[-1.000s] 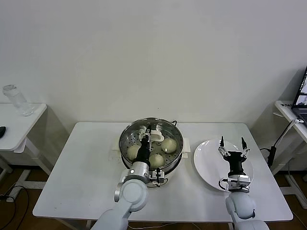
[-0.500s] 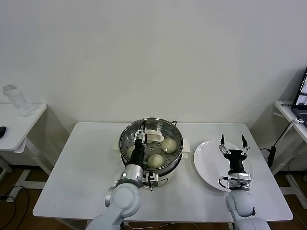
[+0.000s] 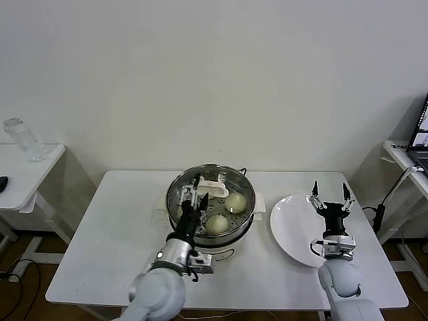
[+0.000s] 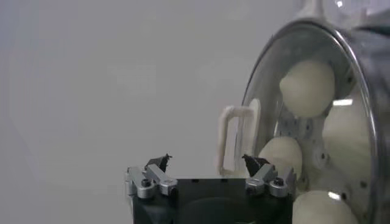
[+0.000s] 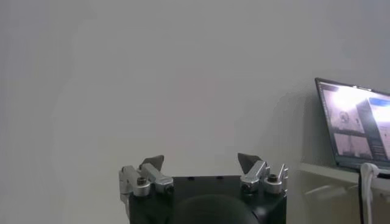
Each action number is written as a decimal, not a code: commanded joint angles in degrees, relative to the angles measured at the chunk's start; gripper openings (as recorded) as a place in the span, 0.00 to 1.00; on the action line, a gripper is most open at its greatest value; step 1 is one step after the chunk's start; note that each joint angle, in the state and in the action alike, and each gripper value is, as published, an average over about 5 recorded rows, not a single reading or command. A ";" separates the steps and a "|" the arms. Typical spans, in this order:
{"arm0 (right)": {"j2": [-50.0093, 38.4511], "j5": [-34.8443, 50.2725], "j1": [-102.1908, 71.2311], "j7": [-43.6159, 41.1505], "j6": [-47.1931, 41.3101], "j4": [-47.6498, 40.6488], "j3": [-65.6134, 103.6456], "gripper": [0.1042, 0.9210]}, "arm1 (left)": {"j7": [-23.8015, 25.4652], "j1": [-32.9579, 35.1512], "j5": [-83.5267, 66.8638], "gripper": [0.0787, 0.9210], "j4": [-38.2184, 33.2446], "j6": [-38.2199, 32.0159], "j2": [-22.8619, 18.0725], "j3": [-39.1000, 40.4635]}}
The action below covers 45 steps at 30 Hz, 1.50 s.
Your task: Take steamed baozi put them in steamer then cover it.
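The steamer stands at the table's middle back, with the glass cover on it and the cover's cream handle at centre. Baozi show through the glass, another at the front. My left gripper is open and empty, just front-left of the handle and apart from it. In the left wrist view the left gripper is open, with the handle, the cover's metal rim and several baozi beyond it. My right gripper is open and empty over the white plate; it also shows open in the right wrist view.
The white plate lies empty at the table's right. A side table with a clear glass jar stands far left. A laptop sits on a side table at the far right, and shows in the right wrist view.
My left gripper has let go of the cover's handle and drawn back to the front-left. My right gripper has shifted slightly right and up.
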 commanded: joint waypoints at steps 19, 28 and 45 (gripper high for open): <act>-2.00 13.62 -7.22 -3.84 -5.89 6.50 -2.23 0.88 | -8.69 12.68 -69.88 0.88 15.06 -36.54 -2.72 -40.53; -2.34 14.41 -9.69 -4.35 -6.08 7.80 -1.24 0.88 | -7.90 16.80 -69.66 0.88 13.70 -38.52 -3.85 -40.24; -1.07 14.46 -10.22 -4.18 -5.86 7.08 -1.94 0.88 | -8.12 18.87 -68.80 0.88 12.04 -38.57 -3.94 -40.22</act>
